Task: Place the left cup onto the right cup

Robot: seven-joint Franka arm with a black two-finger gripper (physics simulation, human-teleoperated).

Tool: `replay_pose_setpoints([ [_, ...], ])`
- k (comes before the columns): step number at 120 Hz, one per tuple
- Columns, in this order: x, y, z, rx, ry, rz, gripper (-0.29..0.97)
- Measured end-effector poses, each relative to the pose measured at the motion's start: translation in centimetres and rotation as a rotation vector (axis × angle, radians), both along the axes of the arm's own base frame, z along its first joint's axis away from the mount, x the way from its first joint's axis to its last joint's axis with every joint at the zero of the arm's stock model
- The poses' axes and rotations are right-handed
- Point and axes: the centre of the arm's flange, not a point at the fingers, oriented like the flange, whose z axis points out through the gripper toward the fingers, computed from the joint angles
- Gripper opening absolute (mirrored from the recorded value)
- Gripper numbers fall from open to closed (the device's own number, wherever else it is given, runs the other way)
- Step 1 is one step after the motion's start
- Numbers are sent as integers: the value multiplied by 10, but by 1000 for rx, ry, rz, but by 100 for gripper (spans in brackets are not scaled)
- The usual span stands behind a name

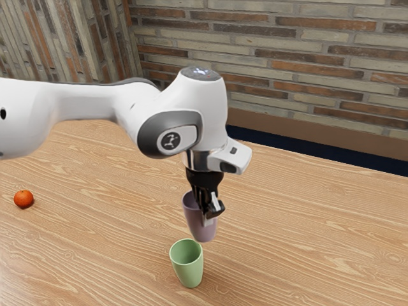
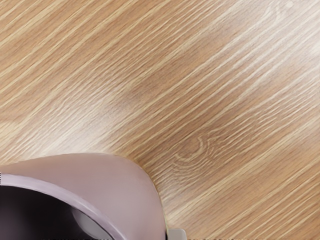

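Midway, my claw [image 1: 213, 208] pinched the purple cup [image 1: 194, 222] by its rim, held clear of the table [image 1: 319, 210]. Green cup [image 1: 186, 262] stood at its 7 o'clock. Next I needed to centre over it, then lower.

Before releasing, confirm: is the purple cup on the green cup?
No, the purple cup hangs in the pincer just above the green cup.

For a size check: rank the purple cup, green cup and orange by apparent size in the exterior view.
Largest, unranked: purple cup and green cup look alike; the end effector hides part of the purple one.
Smallest: orange.
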Motion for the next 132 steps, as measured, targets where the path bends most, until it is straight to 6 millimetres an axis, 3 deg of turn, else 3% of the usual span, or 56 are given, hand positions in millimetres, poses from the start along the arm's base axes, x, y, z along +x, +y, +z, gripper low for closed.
replay_pose_setpoints([
  [56, -28, -4, -10, -11, -3, -25, -10],
  [90, -28, 20, -13, -19, -8, 22, -10],
  [132, -32, 19, -17, -22, -11, 17, -10],
])
